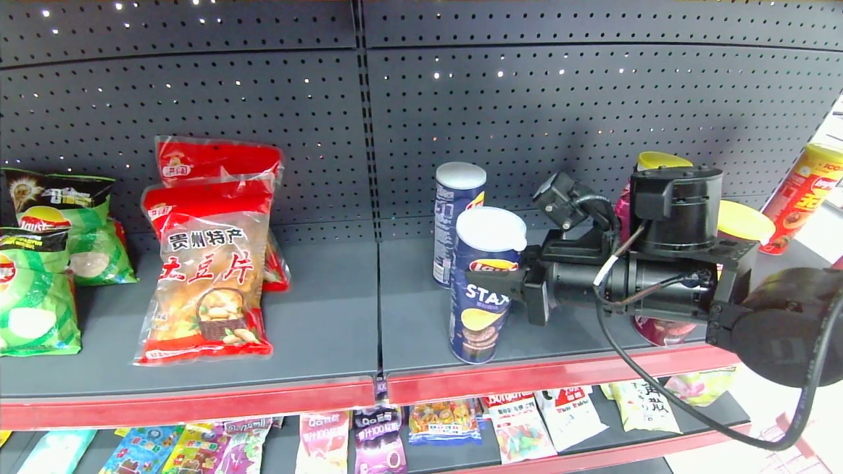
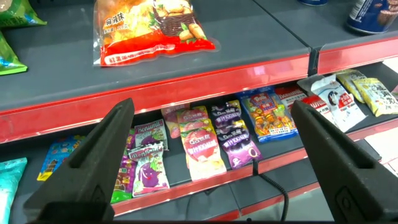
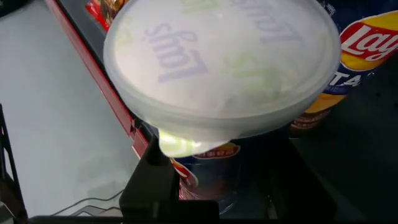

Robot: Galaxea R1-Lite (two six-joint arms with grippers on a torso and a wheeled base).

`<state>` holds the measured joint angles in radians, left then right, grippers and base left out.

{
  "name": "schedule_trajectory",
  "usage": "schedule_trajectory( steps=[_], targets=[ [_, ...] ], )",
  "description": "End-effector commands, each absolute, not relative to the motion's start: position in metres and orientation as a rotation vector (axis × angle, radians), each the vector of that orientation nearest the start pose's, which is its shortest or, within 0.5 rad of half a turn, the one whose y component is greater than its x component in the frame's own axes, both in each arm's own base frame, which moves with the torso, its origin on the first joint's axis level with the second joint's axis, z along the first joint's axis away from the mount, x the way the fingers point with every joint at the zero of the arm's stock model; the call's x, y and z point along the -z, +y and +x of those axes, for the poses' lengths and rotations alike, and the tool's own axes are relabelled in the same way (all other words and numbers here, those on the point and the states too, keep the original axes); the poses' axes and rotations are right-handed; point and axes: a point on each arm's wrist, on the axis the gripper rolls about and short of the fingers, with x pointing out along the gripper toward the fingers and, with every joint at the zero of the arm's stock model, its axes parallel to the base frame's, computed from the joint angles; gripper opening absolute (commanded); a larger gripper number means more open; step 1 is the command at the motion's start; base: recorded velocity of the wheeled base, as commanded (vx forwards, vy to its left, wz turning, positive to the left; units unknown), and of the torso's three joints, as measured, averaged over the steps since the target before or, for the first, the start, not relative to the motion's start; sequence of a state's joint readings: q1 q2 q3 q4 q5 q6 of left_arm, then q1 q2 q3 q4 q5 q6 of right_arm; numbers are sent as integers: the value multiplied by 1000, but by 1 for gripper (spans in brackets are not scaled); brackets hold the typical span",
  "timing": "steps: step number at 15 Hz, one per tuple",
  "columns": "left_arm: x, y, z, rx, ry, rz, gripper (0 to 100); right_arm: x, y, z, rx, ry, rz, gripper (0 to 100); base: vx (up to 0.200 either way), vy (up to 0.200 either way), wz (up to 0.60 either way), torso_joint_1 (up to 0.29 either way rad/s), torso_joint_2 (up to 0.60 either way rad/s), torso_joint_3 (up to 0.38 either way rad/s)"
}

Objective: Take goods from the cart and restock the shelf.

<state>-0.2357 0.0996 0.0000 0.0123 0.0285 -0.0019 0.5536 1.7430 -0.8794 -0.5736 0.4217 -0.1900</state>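
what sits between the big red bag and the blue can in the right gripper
Nothing stands there: the head view shows only bare grey shelf and its panel seam between the red bag and the front blue can.

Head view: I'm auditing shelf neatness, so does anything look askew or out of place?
No: the red can at the upper shelf's far right and the blue cans stand upright. Nothing looks spilled or damaged.
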Motion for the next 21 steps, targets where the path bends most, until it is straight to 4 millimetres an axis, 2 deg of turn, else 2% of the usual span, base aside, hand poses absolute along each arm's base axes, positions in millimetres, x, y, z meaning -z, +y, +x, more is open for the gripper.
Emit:
schedule_trajectory(
  steps=[1, 11, 21],
  targets=[
    [-76, 4, -15, 207, 113, 12, 100, -182, 177, 266, -999, 211, -194, 0, 0, 0, 0, 0, 0, 0],
    [-76, 4, -15, 207, 113, 14, 100, -177, 191, 262, -1027, 224, -204, 0, 0, 0, 0, 0, 0, 0],
    [-76, 4, -15, 207, 113, 12, 100, -173, 188, 262, -1017, 234, -202, 0, 0, 0, 0, 0, 0, 0]
  ],
)
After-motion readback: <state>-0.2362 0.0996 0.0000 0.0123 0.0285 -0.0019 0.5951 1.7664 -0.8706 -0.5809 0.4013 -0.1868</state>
